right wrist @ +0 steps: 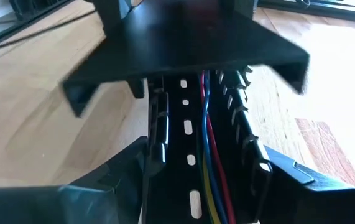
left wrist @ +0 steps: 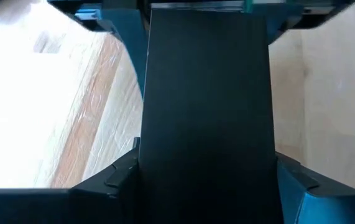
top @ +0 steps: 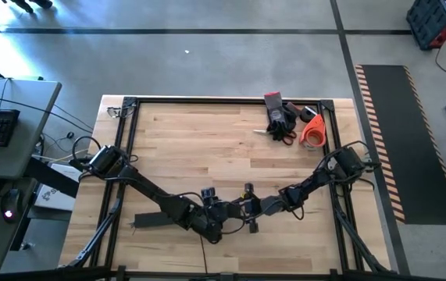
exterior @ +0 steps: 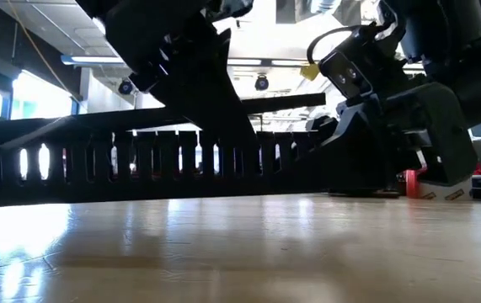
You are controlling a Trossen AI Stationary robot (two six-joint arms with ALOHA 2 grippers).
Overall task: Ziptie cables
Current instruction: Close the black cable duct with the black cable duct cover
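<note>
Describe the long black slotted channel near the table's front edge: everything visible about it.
The slotted channel is a long, rigid, matte black bar that looks like plastic, with comb-like slotted side walls and oval holes along its floor. Red, blue and yellow cables run lengthwise inside it. It lies roughly parallel to the front edge of the wooden table. The left pincer grips a flat black cover over it, and the right pincer straddles its open section with fingers on either side.

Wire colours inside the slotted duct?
Red, blue and yellow wires, clearest in the right wrist view.
</note>
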